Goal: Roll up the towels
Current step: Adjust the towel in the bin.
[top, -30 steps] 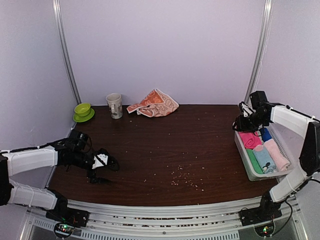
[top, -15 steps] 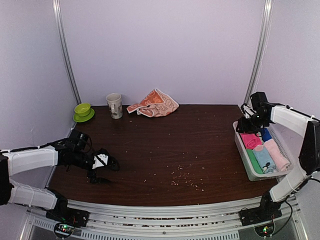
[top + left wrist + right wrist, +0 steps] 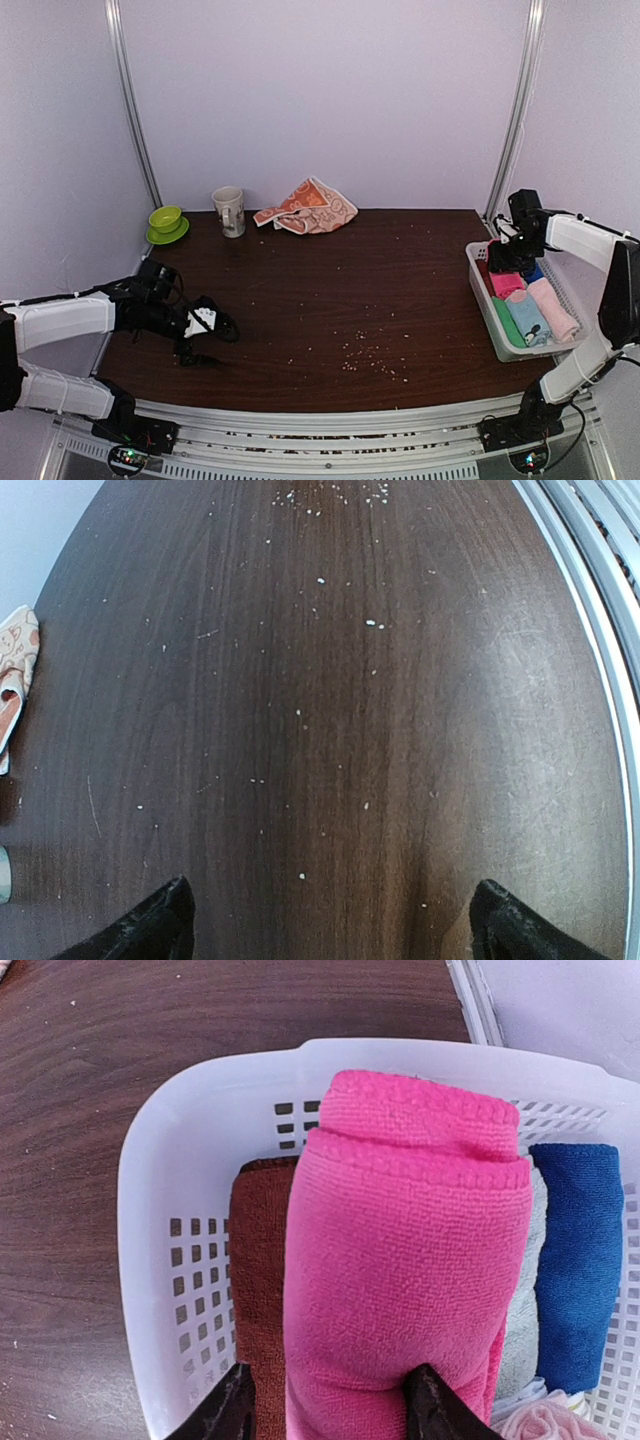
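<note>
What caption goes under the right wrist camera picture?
Right gripper above a rolled pink towel in the white basket, brown towel and blue towel alongside.

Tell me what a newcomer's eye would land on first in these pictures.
The hot pink towel lies rolled in the white basket at the right edge of the table, with the right gripper just over it. Next, the orange printed towel lies crumpled at the far edge beside a mug. The left gripper hangs open and empty low over the left side.
</note>
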